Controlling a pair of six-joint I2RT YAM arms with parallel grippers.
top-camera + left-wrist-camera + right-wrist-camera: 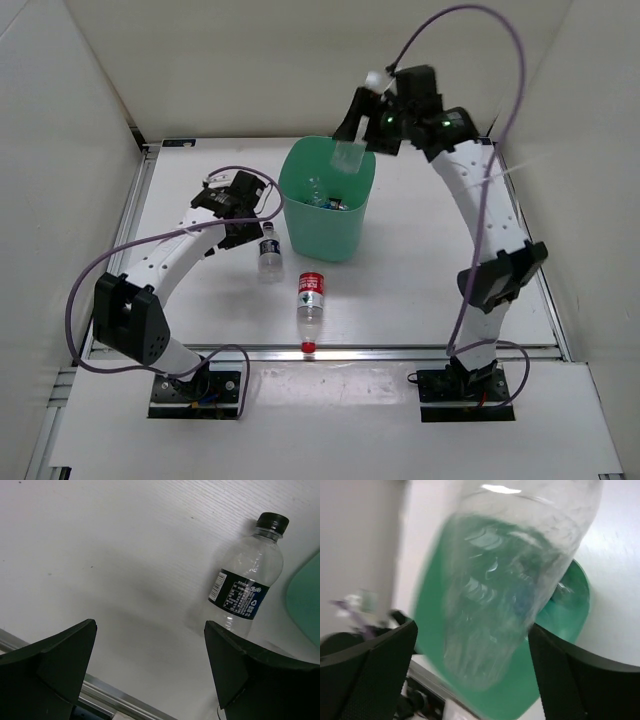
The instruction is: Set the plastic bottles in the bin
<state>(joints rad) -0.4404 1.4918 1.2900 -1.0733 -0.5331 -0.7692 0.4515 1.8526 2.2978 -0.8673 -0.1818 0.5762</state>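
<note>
Above the mint-green bin (335, 238), my right gripper (366, 126) stands open. A clear label-less plastic bottle (350, 154) hangs blurred in the air between the gripper's fingers, over the bin's mouth. In the right wrist view this bottle (510, 580) lies between the fingers of the right gripper (472, 626), touching neither, with the bin (555, 650) below. Other bottles (326, 199) lie inside the bin. My left gripper (248, 218) is open and empty over the table. A dark-labelled bottle (247, 580) lies just ahead of the left gripper (150, 624), to the right.
A red-labelled, red-capped bottle (311, 308) lies on the table in front of the bin, near the front rail (400, 350). The dark-labelled bottle (269, 250) lies left of the bin's base. White walls close the table on three sides.
</note>
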